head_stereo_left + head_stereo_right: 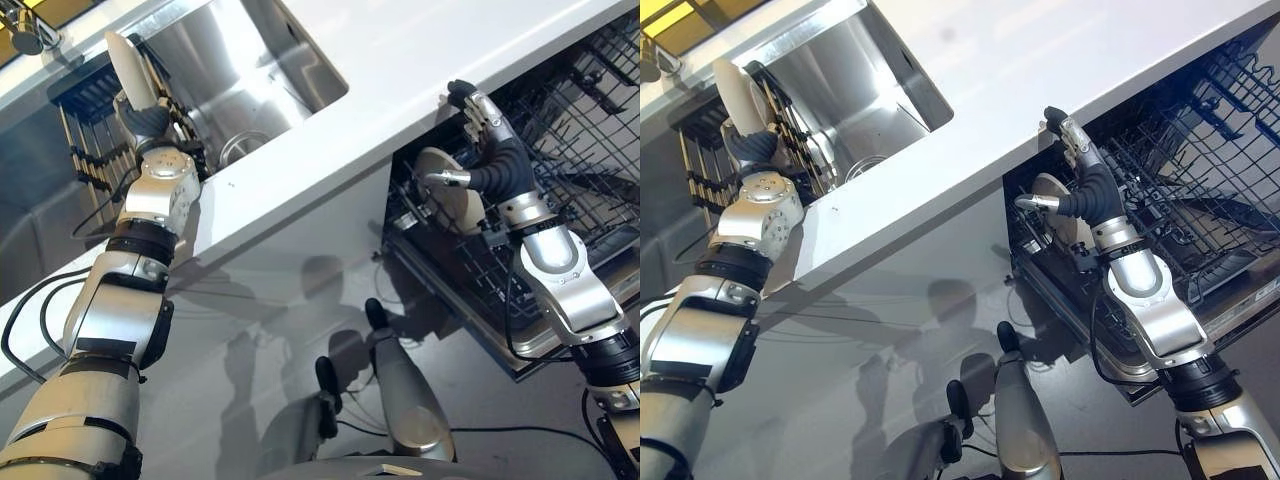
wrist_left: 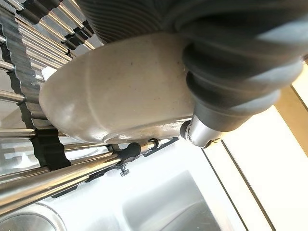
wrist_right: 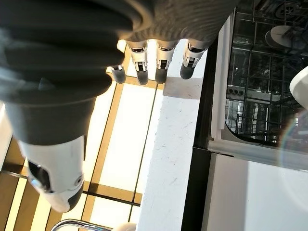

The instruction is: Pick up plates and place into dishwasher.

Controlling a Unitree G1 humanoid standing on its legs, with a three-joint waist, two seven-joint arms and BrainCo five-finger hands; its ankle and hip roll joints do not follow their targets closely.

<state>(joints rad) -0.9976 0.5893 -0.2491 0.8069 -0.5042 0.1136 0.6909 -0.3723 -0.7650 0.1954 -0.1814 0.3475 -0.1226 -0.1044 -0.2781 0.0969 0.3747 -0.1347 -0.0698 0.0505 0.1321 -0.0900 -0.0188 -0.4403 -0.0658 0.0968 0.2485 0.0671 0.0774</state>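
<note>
My right hand [image 1: 488,135] has its fingers [image 3: 161,60] straight and clear in open air above the white countertop [image 1: 400,60], and beneath the hand the dishwasher rack [image 1: 1200,190] lies open, its wire tines and a standing plate [image 1: 447,188] just below my thumb [image 1: 445,179] narrowing the way in. My left hand [image 1: 148,120] is hemmed in: a pale plate [image 2: 120,96] lies against it, the drying rack's bars [image 2: 57,168] crowd just beside the thumb [image 2: 202,134], and free room opens past them toward the steel sink [image 1: 240,70].

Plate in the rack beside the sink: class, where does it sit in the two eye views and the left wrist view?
Left eye view: plate upper left, upright, just above the left hand.
Right eye view: plate far upper left.
Left wrist view: plate across the middle, against the rack.
Shared landmark: the steel sink beside it.
</note>
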